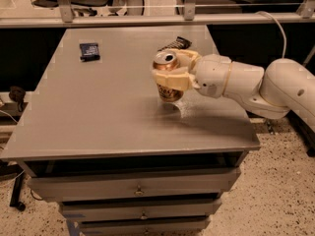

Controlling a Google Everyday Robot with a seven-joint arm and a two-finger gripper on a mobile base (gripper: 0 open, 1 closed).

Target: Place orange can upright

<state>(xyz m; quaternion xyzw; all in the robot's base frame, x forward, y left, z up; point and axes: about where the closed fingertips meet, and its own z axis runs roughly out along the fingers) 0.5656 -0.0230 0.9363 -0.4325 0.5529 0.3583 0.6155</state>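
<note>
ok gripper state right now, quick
gripper: closed on the orange can, holding it upright over the right side of the table

We see a white, smooth, rounded arm (256,85) with a thin tan ring (227,78) near the wrist. The gripper (170,69) at its tip, mid-frame, has cream-yellow fingers (170,79).

Look: you see the orange can (169,91), shiny orange-gold metal with dark and pale markings low on its body and a silver top.
Pose: upright, top facing up.
Hold: the gripper (171,69) has its cream fingers clamped round the can's middle.
Place: over the right half of the table (98,117), about midway between its far and near edges.
Contact: base at or just above the tabletop; you cannot tell whether it touches.
</note>
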